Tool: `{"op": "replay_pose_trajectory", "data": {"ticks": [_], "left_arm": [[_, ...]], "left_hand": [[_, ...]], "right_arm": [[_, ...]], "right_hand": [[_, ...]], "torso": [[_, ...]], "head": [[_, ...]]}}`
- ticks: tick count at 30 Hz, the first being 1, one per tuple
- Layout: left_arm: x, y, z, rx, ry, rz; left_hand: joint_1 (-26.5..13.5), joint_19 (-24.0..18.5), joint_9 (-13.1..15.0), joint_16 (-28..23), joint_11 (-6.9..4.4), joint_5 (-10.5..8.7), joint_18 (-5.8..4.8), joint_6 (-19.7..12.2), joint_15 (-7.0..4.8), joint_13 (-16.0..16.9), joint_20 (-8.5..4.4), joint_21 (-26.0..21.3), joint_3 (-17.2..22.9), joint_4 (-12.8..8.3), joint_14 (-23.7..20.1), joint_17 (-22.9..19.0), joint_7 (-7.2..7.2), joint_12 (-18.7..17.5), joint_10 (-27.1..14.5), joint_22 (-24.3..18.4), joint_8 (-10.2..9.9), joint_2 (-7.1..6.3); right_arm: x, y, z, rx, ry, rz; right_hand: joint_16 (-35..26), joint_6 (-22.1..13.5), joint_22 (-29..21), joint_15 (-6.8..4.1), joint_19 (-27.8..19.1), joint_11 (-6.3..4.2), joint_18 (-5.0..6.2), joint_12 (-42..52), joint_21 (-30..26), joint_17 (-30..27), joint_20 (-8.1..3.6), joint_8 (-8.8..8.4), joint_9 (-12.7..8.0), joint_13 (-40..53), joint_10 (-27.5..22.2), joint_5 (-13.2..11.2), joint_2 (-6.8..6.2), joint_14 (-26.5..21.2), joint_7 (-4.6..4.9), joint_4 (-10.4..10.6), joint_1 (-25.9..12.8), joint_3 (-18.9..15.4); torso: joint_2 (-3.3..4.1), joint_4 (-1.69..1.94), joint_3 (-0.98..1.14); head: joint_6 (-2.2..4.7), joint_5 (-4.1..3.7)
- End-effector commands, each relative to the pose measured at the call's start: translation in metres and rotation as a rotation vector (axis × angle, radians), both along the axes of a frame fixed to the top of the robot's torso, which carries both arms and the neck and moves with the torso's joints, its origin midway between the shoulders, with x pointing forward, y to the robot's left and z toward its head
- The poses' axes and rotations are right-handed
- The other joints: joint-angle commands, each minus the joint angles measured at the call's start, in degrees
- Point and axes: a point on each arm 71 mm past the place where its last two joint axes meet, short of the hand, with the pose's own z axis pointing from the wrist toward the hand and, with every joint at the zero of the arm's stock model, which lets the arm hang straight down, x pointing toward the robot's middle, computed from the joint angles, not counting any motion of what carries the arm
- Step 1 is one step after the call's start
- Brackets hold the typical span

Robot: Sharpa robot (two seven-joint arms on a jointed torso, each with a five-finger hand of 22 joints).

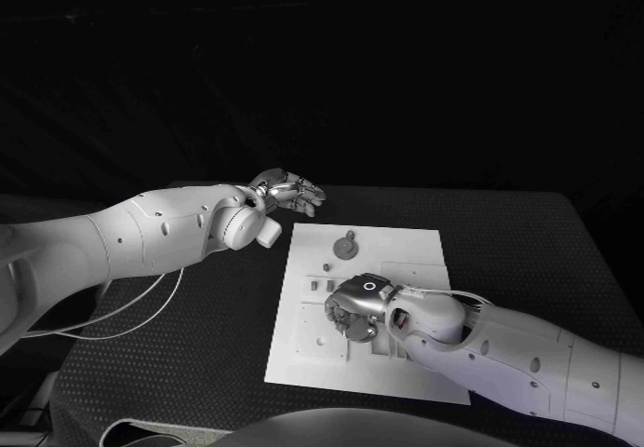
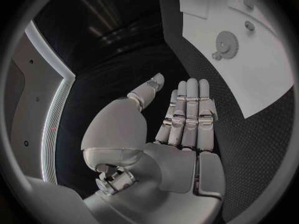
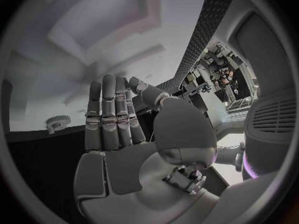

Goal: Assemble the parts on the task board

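Right hand [image 1: 357, 307] low over task board [image 1: 403, 247] centre, fingers apart in its wrist view and nothing held, likely lining up on a part beneath. Left hand [image 1: 285, 193] parked off board at 10 o'clock, fingers straight and spread, empty, probably keeping clear. One gear [image 1: 346, 247] flat on board toward 12 o'clock, well apart from both hands. Two hands, one board, one gear countable; smaller parts too small to count.
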Motion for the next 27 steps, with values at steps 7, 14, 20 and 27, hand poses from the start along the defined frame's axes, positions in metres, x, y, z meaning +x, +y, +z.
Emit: {"op": "replay_pose_trajectory", "data": {"ticks": [7, 14, 20, 27], "left_arm": [[0.000, -0.001, 0.001, -0.011, 0.002, -0.011], [0.000, 0.001, 0.001, -0.010, 0.003, -0.009], [0.000, 0.002, 0.001, -0.010, 0.002, -0.007], [-0.001, 0.004, 0.002, -0.012, -0.004, -0.008]], "left_hand": [[-0.62, -0.30, -0.11, -0.48, 0.12, 0.19, 0.34, -0.44, 0.37, -0.12, 0.34, 0.03, -0.17, 0.18, -0.11, 0.12, -0.03, -0.14, -0.55, -0.11, 0.20, -0.06], [-0.64, -0.33, -0.15, -0.54, 0.14, 0.19, 0.34, -0.57, 0.38, -0.14, 0.35, 0.03, -0.20, 0.19, -0.14, 0.17, 0.02, -0.15, -0.60, -0.15, 0.16, -0.09], [-0.64, -0.33, -0.16, -0.57, 0.15, 0.18, 0.34, -0.60, 0.39, -0.14, 0.35, 0.03, -0.21, 0.18, -0.14, 0.20, 0.03, -0.15, -0.61, -0.17, 0.16, -0.09], [-0.62, -0.31, -0.15, -0.58, 0.13, 0.18, 0.35, -0.56, 0.38, -0.13, 0.35, 0.05, -0.22, 0.18, -0.11, 0.26, 0.02, -0.11, -0.57, -0.19, 0.22, -0.07]], "right_arm": [[-0.002, -0.010, -0.005, 0.023, 0.021, -0.030], [0.002, -0.020, 0.010, 0.064, -0.013, -0.051], [0.016, -0.039, 0.042, 0.110, -0.057, -0.097], [0.047, -0.082, 0.089, 0.187, -0.083, -0.232]], "right_hand": [[-0.53, -5.81, 1.12, 1.79, -0.57, 2.81, 0.70, -5.08, -0.69, 0.43, 0.34, -3.51, -2.14, -2.53, -7.26, -0.24, -4.39, -0.73, 2.20, 0.16, -2.30, -2.90], [-0.71, -6.74, 1.82, 2.53, -0.79, 3.61, 0.72, -5.89, -0.82, 0.60, 0.41, -3.80, -2.38, -3.48, -9.52, -0.24, -5.25, -1.44, 1.71, 0.28, -1.98, -3.60], [-0.37, -6.44, 2.38, 2.32, -0.40, 3.38, 0.75, -5.29, -0.62, 0.88, 0.30, -3.48, -2.33, -3.53, -8.80, -0.24, -5.33, -1.16, 1.60, 0.32, -1.48, -3.68], [0.52, -5.84, 3.40, 1.31, 0.91, 2.28, 0.75, -3.69, 0.02, 1.42, -0.20, -2.94, -2.29, -2.95, -5.93, -0.24, -5.26, -0.01, 2.15, 0.24, -0.79, -3.88]], "torso": [[-0.02, -0.05, 0.04], [-0.02, -0.04, 0.03], [-0.06, -0.10, 0.02], [-0.07, -0.20, -0.02]], "head": [[0.17, -0.08], [0.64, -0.35], [1.39, -1.01], [2.76, -2.14]]}}
